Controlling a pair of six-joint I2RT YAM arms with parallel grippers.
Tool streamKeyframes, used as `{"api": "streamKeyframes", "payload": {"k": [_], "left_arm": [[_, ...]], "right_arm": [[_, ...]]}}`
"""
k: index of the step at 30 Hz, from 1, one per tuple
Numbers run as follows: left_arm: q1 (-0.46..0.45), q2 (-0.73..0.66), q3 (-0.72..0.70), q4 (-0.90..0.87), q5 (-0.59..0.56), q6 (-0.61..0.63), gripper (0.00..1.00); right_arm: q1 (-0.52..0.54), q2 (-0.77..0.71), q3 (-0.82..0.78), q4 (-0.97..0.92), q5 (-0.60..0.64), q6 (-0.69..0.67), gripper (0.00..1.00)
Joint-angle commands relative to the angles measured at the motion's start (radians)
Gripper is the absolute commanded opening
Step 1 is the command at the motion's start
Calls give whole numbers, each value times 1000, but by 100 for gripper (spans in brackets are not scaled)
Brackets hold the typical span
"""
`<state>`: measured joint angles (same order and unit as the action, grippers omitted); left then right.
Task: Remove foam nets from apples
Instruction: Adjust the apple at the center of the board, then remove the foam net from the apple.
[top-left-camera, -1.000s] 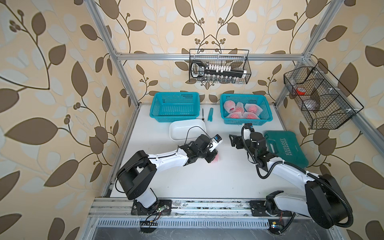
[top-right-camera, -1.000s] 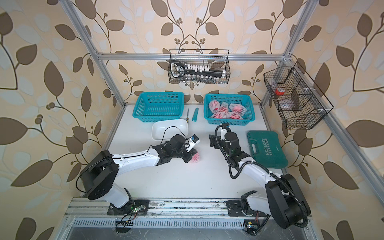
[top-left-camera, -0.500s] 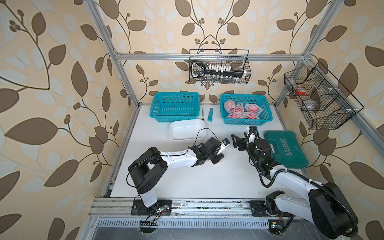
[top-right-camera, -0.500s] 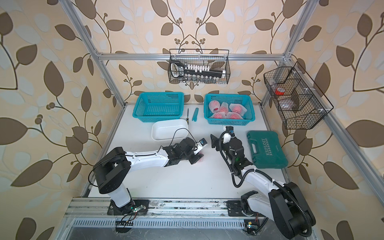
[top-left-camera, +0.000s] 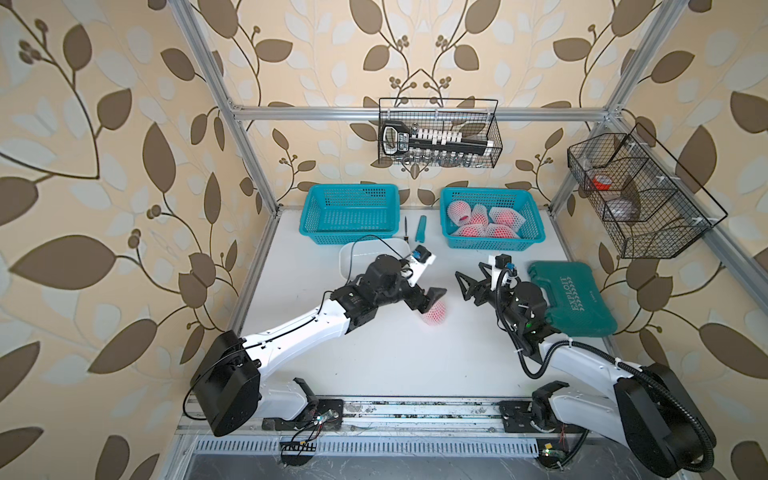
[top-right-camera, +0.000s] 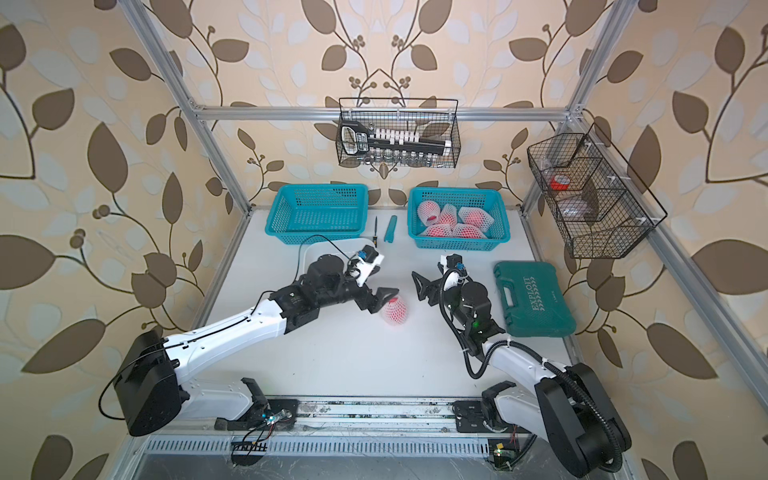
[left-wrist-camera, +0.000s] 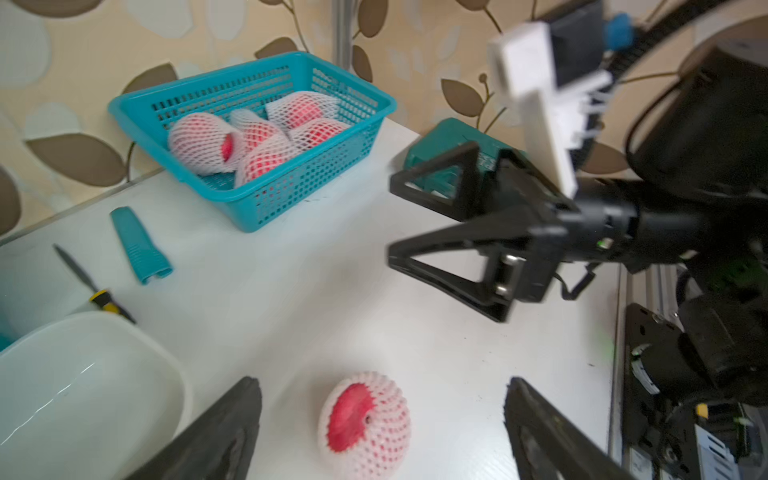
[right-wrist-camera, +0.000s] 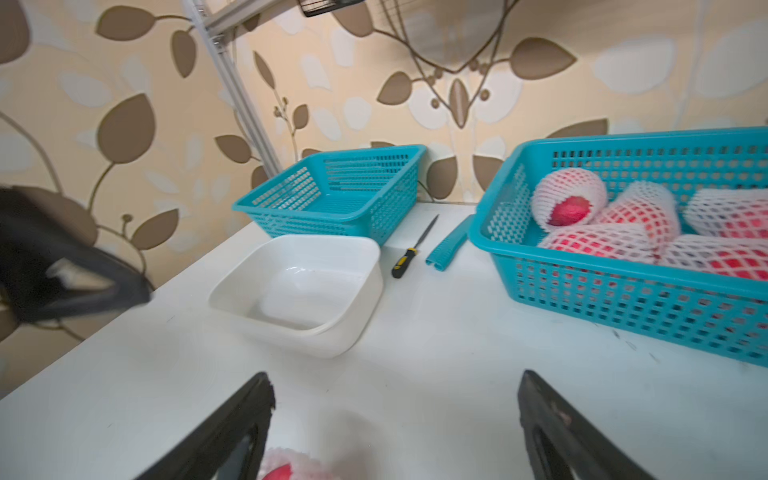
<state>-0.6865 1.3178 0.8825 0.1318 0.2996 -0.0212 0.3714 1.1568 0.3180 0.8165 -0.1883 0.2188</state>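
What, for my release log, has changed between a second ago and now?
The left gripper opened its jaws and let go of the netted apple, now lying on the table well below them, about where it was held. The right gripper stayed open nearby. The basket of netted apples, white tub and green case did not move.

- Walls: beige wallpaper (top-left-camera: 124, 166), brown leaf-and-vine print, on left, far and right.
- Aluminium frame (top-left-camera: 311, 111): posts at far corners, rail across far wall.
- White tabletop (top-left-camera: 395, 353), evenly lit.
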Motion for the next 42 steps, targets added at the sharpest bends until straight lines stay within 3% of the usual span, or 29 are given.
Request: {"api": "streamKeyframes", "payload": {"k": [1, 8, 23, 36, 41, 42], "left_arm": [[66, 45, -67, 5, 195, -114, 97], [61, 200, -30, 15, 299, -132, 99], [24, 378, 31, 78, 232, -117, 96], [-3, 420, 102, 45, 256, -68, 71], [-17, 413, 97, 30, 246, -57, 68], [-18, 411, 94, 31, 248, -55, 62]], "right_arm": [[40, -13, -32, 114, -136, -73, 94], [48, -35, -50, 122, -119, -72, 95], [54, -73, -68, 117, -102, -64, 95], [55, -20, -37, 78, -77, -59, 96], [55, -17, -35, 76, -61, -59, 96], [56, -16, -34, 74, -59, -59, 95]]}}
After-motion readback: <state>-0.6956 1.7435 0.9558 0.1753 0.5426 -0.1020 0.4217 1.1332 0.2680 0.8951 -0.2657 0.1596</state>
